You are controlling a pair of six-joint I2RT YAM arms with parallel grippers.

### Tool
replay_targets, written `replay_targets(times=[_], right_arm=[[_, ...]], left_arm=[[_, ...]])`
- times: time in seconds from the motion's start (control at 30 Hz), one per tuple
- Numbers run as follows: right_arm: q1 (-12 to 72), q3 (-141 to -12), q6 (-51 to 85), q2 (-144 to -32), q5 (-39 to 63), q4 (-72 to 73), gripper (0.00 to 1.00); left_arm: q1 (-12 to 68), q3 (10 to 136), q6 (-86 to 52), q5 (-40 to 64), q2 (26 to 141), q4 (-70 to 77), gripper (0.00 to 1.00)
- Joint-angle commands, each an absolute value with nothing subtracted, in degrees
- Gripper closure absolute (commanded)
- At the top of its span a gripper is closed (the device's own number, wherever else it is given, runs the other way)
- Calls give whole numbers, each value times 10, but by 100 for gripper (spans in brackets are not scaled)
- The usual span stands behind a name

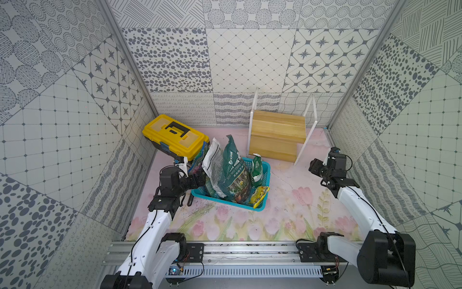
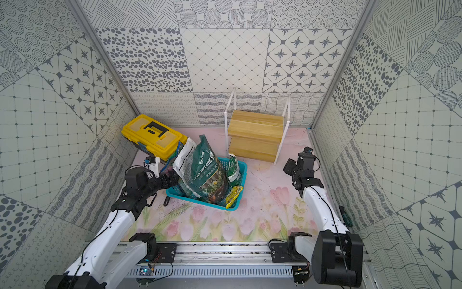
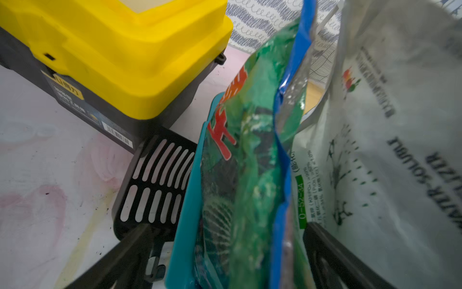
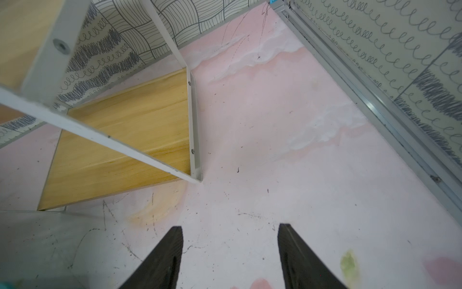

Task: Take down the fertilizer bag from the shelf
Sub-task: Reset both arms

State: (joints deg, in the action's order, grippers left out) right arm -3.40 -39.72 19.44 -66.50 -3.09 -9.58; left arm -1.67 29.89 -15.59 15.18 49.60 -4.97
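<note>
Left pincer (image 1: 200,180) (image 2: 172,179) reaches to the left side of the teal basket (image 1: 225,201) in both top views, spread wide. The white fertilizer bag (image 1: 212,160) stands in that basket and leans on a tall dark green bag (image 1: 232,170). It is off the shelf (image 1: 277,130), which stands at the back of the bench (image 1: 287,212), apart from the basket. A yellow toolbox (image 1: 175,135) sits behind the left arm. The right pincer (image 1: 316,166) hangs near the shelf's right frame, not touching it.

Left wrist view: the left pincer (image 3: 226,230) is open and grips nothing. One finger is outside the basket wall (image 3: 185,225). The other is between a blue-edged green bag (image 3: 250,150) and the fertilizer bag (image 3: 387,125), printed WATER-SOLUBLE. A black slotted scoop (image 3: 155,185) lies on the bench between basket and toolbox (image 3: 112,62).

Right wrist view: the right pincer (image 4: 230,227) is open. Its two dark fingers (image 4: 165,257) are parted over the bench (image 4: 275,125) with nothing between them. The shelf (image 4: 125,140) shows its lower wooden board and white frame just ahead.
</note>
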Motion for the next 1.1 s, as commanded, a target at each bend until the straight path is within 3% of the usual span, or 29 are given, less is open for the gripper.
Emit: replay_targets(times=[0.0,0.27,0.67,0.73,0.8,1.07], right_arm=[[-32,-361,143,-688,-31,61,34],[-12,-250,64,-755,-49,330,33],[33,-224,27,-894,-81,505,29],[32,-228,26,-890,-80,494,21],[32,-228,26,-889,-79,489,3],[32,-229,26,-889,-79,490,3]], left_arm=[[-20,273,-94,170,526,95,0],[-20,257,-94,147,623,216,0],[-9,247,-39,76,752,322,0],[-8,238,-36,54,760,347,0],[-8,239,-38,47,782,369,0],[22,237,-28,-17,901,473,0]])
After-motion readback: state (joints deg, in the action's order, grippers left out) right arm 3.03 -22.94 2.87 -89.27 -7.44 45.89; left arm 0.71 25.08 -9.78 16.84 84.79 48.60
